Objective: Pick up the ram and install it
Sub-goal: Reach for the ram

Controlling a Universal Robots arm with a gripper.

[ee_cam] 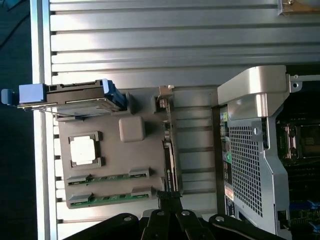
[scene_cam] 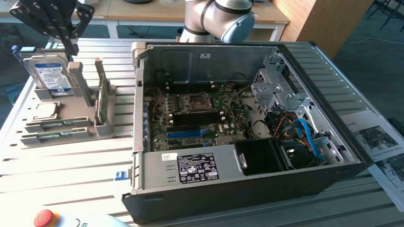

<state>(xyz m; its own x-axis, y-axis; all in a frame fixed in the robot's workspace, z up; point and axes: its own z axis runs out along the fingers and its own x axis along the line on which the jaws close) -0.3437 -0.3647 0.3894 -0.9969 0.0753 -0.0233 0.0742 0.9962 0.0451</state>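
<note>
— What is seen in the exterior view?

— A grey ribbed metal table [scene_cam: 63,165] is seen. An open computer case [scene_cam: 252,194] is laid on its side from the centre out to three o'clock. Its motherboard [scene_cam: 202,118] is exposed, and a labelled power supply [scene_cam: 189,168] is set at the board's six o'clock. Printed sheets [scene_cam: 379,142] are laid near the table's edge toward four o'clock. A red stop button [scene_cam: 44,217] is found at seven o'clock. Behind the table, a wooden desk [scene_cam: 126,13] and a wooden panel [scene_cam: 303,19] are visible from twelve to one o'clock, with a dark floor [scene_cam: 372,38] at two o'clock.

— And where is the ram placed?

— The ram [scene_cam: 101,97] is stood on edge in a grey fixture [scene_cam: 104,128] at nine o'clock, just beside the case. A hard drive [scene_cam: 50,71] is propped upright in that fixture at ten o'clock. The gripper [scene_cam: 68,42] is hung above the hard drive at eleven o'clock, well apart from the ram, and nothing is held.

— What is added by the wrist view?

— The ribbed table [ee_cam: 150,40] is looked down on. An expansion card is seen edge-on along the side of the fixture [ee_cam: 145,160] nearest the case [ee_cam: 250,165]. Two green sticks [ee_cam: 107,177] of ram and a processor chip [ee_cam: 82,150] are set between the expansion card and the table's edge. The gripper [ee_cam: 168,199] is shown with its jaws pressed together and empty, its tips seen over one end of the expansion card.
</note>
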